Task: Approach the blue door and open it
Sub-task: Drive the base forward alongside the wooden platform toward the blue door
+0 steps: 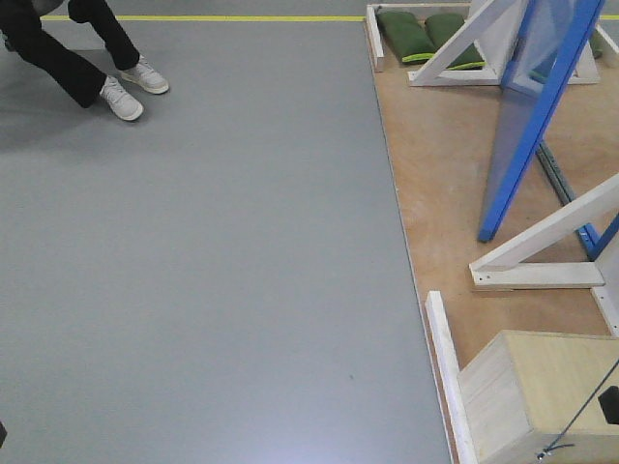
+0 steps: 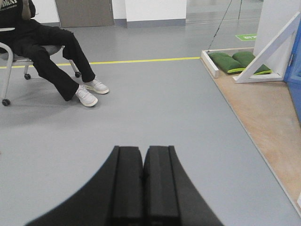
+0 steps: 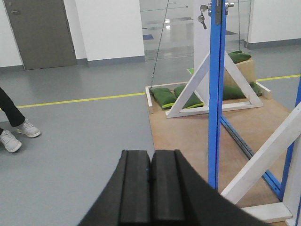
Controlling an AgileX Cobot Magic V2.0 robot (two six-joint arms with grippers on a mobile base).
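Front-facing view, blue door (image 1: 527,126), white braces (image 1: 546,232), green sandbags (image 1: 406,37)

The blue door (image 1: 530,106) at the front view's upper right has a smooth, glossy panel. The platform (image 1: 445,174) beneath it is matt bare plywood, and the braces (image 1: 546,237) are white-painted wood. The cushions (image 1: 406,34) at the top look like green cloth. The floor (image 1: 193,271) is smooth grey with a faint sheen. The fingers (image 2: 129,183) of the left gripper (image 2: 143,150) and the fingers (image 3: 137,188) of the right gripper (image 3: 152,154) are matt black.
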